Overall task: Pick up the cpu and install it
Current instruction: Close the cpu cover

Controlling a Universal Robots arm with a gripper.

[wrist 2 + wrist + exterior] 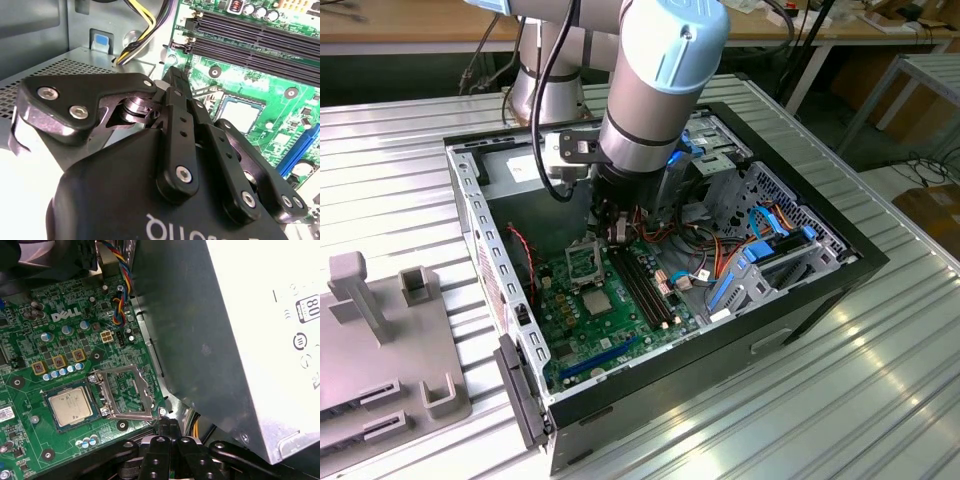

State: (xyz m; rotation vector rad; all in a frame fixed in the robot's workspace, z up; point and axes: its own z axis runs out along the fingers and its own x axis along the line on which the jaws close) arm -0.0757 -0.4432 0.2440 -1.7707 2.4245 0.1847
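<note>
The cpu (70, 407) lies flat in its socket on the green motherboard (30, 340), silvery face up. It is also seen in the second wrist view (240, 112) and in the exterior view (595, 300). The socket's metal frame (125, 392) stands swung open beside it. My gripper (169, 424) hangs inside the computer case (800, 300), just off the open frame's outer edge and a little away from the cpu. Its black fingers (172, 82) are pressed together with nothing between them. In the exterior view the gripper (616, 235) is low over the board.
A grey power supply box (240, 340) rises close beside the gripper. Coloured cables (120, 300) run along the board's edge, and black memory slots (250, 35) lie past the socket. A drive cage with blue parts (770, 250) fills the case's far end. Grey fixtures (380, 330) stand on the table.
</note>
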